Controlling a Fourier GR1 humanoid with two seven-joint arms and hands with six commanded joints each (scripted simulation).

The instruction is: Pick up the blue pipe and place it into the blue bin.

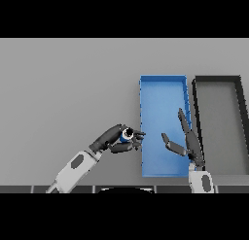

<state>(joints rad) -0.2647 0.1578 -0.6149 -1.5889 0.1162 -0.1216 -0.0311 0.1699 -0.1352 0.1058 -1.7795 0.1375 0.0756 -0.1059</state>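
Left hand (115, 139) gripping blue pipe (126, 135) at blue bin (163, 78) left edge, right hand (187, 143) spread above bin

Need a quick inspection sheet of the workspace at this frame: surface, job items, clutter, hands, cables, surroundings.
Surface: grey table, flat, plain.
Job's things: blue pipe held off the table just left of the blue bin, open end toward the camera; the bin holds nothing that shows.
Clutter: dark grey bin right of the blue bin, side by side; nothing seen inside.
Hands: left robot hand curled round the pipe, at the blue bin's left wall; right robot hand open, fingers straight, over the blue bin's right side.
Cables: nothing seen.
Surroundings: dark strip with light lines and a black rounded thing beyond the table's near edge.
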